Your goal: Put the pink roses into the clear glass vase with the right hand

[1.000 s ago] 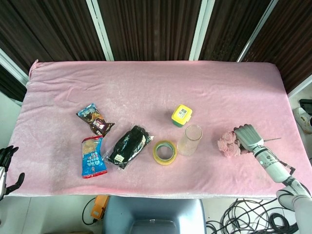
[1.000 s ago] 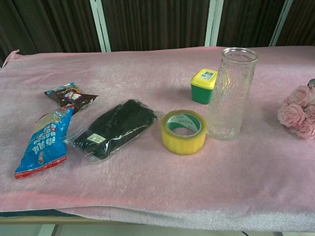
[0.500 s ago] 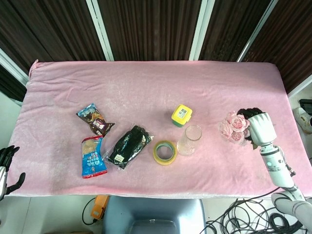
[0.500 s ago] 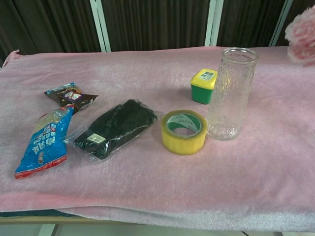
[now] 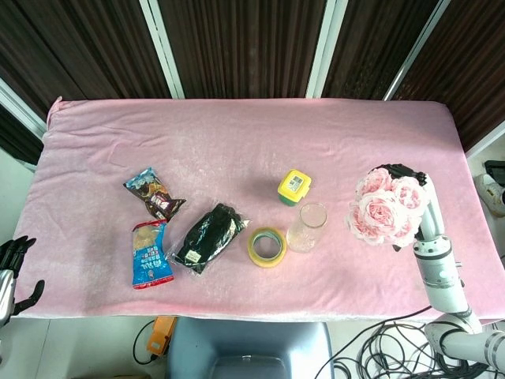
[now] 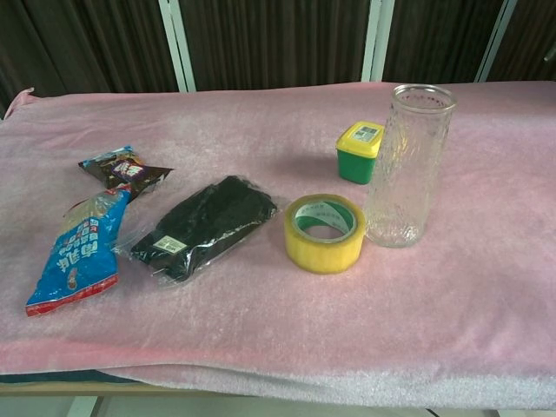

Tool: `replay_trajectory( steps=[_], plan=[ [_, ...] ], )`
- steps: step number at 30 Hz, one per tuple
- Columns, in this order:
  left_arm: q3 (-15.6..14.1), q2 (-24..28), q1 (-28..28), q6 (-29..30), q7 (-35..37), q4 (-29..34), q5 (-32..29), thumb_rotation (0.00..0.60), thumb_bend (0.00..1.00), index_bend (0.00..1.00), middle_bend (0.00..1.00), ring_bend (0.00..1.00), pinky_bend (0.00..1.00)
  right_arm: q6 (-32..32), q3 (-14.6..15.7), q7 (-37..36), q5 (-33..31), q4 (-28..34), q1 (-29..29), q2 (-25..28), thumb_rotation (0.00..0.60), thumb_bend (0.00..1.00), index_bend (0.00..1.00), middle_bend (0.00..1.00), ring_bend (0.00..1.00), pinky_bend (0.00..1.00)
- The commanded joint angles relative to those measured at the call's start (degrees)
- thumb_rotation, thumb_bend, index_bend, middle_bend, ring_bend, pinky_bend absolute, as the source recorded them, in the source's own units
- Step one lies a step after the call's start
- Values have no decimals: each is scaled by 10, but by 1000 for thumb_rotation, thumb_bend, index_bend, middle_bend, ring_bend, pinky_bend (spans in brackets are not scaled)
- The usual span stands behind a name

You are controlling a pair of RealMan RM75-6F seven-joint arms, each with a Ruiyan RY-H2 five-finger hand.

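In the head view my right hand holds the bunch of pink roses raised well above the table, to the right of the clear glass vase. The blooms cover most of the hand, so only dark fingertips show above them. The vase stands upright and empty on the pink cloth; the chest view shows neither roses nor right hand. My left hand hangs off the table's front left corner, fingers apart, holding nothing.
A yellow tape roll lies just left of the vase and a green jar with a yellow lid stands behind it. A black packet and two snack bags lie further left on the pink tablecloth.
My right hand has lifted the roses off the cloth and risen with them toward the camera. They have left the chest view upward. The left hand stays put.
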State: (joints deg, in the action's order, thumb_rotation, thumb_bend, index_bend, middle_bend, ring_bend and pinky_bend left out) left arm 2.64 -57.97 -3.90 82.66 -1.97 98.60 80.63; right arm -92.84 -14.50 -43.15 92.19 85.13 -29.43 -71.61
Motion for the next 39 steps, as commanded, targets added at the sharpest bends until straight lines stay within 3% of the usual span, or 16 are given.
replay_trajectory(
  steps=[1,11,28,30,39],
  plan=[
    [1,0,0,0,0,0,-1,600,364,135,85,67,261,11,-13,-21,3,24,-14,6,600,293,821,625,591,648],
    [-1,0,0,0,-1,0,2,600,365,135,85,67,262,68,-16,-124,-22,64,-35,0,600,294,821,626,592,649],
    [1,1,1,2,3,0,0,600,364,135,86,67,261,123,-9,-198,-28,16,-60,-32,600,293,821,626,592,649],
    [-18,11,15,25,-29,18,32,600,365,135,85,67,261,126,-9,-204,-29,11,-62,-36,600,293,821,626,592,649],
    [-24,17,33,37,27,-8,33,600,364,134,85,67,262,146,-3,-220,-40,-14,-65,-48,600,293,821,626,592,649]
  ],
)
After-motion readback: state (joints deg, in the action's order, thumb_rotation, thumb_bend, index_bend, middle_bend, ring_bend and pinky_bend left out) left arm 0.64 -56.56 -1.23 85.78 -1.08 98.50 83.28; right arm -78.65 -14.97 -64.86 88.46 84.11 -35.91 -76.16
